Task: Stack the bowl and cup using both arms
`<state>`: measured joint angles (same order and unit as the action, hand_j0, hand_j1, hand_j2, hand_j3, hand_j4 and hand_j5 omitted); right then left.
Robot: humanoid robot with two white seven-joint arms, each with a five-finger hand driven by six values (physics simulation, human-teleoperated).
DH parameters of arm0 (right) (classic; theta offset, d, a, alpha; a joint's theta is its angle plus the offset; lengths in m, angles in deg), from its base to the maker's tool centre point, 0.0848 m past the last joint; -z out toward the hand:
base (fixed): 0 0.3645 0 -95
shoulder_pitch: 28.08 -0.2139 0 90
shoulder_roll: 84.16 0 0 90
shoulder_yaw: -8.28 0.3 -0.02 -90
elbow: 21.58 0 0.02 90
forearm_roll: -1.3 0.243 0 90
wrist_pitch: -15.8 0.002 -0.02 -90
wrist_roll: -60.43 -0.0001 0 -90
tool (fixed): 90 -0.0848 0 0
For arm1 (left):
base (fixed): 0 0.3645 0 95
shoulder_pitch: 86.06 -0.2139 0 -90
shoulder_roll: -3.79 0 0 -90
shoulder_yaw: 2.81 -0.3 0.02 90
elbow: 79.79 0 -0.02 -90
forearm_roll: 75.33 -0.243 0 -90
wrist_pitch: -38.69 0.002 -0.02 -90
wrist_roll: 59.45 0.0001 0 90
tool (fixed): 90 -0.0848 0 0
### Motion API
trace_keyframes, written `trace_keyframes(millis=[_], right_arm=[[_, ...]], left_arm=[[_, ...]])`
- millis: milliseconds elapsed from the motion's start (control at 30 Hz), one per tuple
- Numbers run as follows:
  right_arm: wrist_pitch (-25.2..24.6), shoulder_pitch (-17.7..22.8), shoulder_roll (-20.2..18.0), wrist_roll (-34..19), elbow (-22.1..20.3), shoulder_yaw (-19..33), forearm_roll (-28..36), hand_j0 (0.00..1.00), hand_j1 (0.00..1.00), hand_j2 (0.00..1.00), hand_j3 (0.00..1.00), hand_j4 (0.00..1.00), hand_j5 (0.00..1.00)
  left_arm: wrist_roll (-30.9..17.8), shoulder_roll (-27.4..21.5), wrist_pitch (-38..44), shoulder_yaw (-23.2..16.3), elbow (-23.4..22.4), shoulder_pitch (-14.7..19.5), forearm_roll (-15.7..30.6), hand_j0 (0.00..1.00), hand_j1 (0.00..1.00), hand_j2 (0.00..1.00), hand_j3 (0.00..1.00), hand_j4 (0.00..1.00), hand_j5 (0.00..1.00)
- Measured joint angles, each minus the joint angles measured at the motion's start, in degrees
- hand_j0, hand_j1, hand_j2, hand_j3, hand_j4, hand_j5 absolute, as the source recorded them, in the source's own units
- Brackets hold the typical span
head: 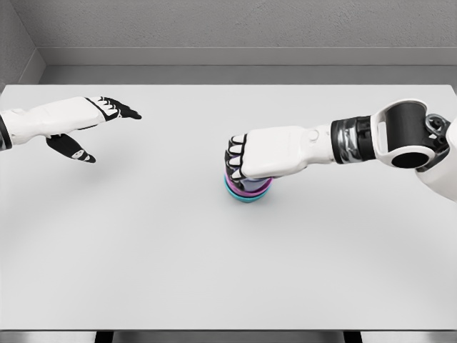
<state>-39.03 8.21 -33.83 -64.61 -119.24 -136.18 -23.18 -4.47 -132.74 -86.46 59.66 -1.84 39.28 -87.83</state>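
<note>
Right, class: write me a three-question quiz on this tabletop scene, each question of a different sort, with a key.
1. True or false: the left hand holds the stack.
2. Which hand covers the teal and purple stack? A) left B) right
3. Fill in: the left hand's fingers are ___.

Key: 1 false; 2 B, the right hand; 3 open.

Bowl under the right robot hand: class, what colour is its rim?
Teal, best seen in the head view: the bowl peeks out below the right robot hand.
</note>
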Motion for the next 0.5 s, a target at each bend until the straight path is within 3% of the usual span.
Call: trace_keyframes(millis=[33, 100, 133, 367, 500], right_arm=[[0.00, -0.09, -0.01, 0.00, 0.05, -0.02, -0.02, 0.59, 0.59, 0.59, 0.59, 0.59, 0.59], [0.00, -0.09, -0.05, 0.00, 0.12, -0.02, -0.09, 0.94, 0.94, 0.94, 0.94, 0.94, 0.94], [-0.01, -0.09, -0.07, 0.01, 0.14, 0.01, -0.17, 1.00, 1.00, 1.00, 1.00, 1.00, 1.00], [-0.01, -0.26, -0.20, 0.02, 0.20, 0.34, -0.25, 1.00, 1.00, 1.00, 1.00, 1.00, 1.00], [0.00, 0.17, -1.44, 0.01, 0.57, 4.17, -0.04, 1.00, 1.00, 1.00, 1.00, 1.00, 1.00]], left_arm=[[0.00, 0.00, 0.00, 0.00, 0.00, 0.00, 0.00, 1.00, 1.00, 1.00, 1.00, 1.00, 1.00], [0.00, 0.00, 0.00, 0.00, 0.00, 0.00, 0.00, 1.00, 1.00, 1.00, 1.00, 1.00, 1.00], [0.00, 0.00, 0.00, 0.00, 0.00, 0.00, 0.00, 1.00, 1.00, 1.00, 1.00, 1.00, 1.00], [0.00, 0.06, 0.00, 0.00, 0.00, -0.35, 0.00, 1.00, 1.00, 1.00, 1.00, 1.00, 1.00], [0.00, 0.07, 0.00, 0.00, 0.00, -0.35, 0.00, 1.00, 1.00, 1.00, 1.00, 1.00, 1.00]])
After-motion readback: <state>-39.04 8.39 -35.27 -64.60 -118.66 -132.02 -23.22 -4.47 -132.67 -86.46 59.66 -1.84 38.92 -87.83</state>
